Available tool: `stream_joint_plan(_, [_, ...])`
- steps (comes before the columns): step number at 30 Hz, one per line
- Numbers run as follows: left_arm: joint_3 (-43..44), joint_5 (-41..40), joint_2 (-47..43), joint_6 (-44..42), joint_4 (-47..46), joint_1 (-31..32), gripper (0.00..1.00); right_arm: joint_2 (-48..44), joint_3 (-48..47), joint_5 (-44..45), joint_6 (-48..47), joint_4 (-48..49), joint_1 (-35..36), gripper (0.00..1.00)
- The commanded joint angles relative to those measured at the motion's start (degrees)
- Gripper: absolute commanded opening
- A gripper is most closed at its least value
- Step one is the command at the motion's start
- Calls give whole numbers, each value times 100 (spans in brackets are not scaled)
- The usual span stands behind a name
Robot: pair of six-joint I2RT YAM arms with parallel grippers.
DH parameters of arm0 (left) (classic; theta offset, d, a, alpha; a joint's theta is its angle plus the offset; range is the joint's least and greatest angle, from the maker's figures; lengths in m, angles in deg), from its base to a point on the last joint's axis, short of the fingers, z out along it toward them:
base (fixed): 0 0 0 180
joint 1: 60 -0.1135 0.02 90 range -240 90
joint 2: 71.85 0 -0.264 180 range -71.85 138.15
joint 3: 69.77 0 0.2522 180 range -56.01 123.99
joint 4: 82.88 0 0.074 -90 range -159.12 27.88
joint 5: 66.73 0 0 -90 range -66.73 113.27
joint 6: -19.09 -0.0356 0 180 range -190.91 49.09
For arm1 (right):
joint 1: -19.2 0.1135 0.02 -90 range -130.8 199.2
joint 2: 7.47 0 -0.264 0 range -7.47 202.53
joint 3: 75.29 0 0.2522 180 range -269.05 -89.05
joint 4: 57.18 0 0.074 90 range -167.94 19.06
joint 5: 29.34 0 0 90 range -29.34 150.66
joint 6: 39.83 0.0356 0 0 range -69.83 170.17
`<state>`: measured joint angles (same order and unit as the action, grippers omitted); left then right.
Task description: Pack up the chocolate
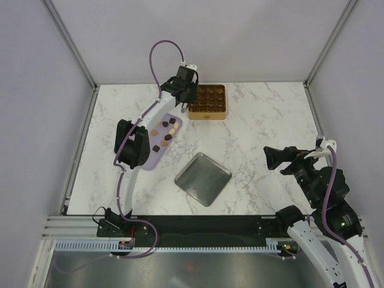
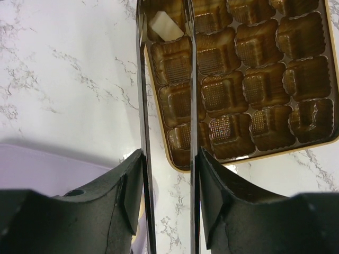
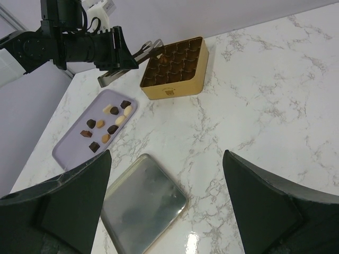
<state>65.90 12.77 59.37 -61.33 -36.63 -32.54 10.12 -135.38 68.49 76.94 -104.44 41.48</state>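
Note:
My left gripper [image 1: 187, 91] is shut on a pair of long metal tongs [image 2: 144, 106]. The tong tips reach over the far-left corner compartment of the square gold tin [image 2: 265, 79] and have a pale cream chocolate [image 2: 165, 26] between them. I cannot tell whether it rests in the compartment. Several more chocolates [image 1: 167, 132], dark brown and tan, lie on the lilac board [image 1: 157, 157], also in the right wrist view [image 3: 108, 124]. My right gripper [image 3: 167, 201] is open and empty, hovering at the right of the table [image 1: 275, 157].
A square silver tin lid [image 1: 203, 178] lies flat in the middle front of the marble table, below my right gripper in the right wrist view [image 3: 143, 203]. The gold tin [image 1: 207, 102] sits at the back centre, with the lilac board to its left.

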Motion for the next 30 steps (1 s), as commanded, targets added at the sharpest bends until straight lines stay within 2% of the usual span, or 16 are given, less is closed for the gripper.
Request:
stream_joint_plan(1, [193,-163,-210,-290,-287,5,51,96,-184,69,-40,124,22,94])
stream_joint_plan(7, [-52,-40,-728,-264,-252,13,51,87,-175,95,-49,107,22,94])
stream_joint_plan(10, [-404,-31,-1273,-194,-199,13,51,79,-184,122,-92,63,22,94])
stream_joint_plan(17, [-2369,-276,-2951,184,-15,13,50,79,-157,140,-119,-43,22,94])
stream_joint_plan(22, [-2892,-786,-3724,578,747,5,50,87,-149,95,-224,-43,22,95])
stream_joint_plan(27, [-3507,-672,-4340,1115,1136,-22,50,87,-78,-27,-259,-43,22,95])
stream_joint_plan(30, [-4225,-558,-4675,1396,1224,-65,50,96,-61,-150,-285,-34,22,95])
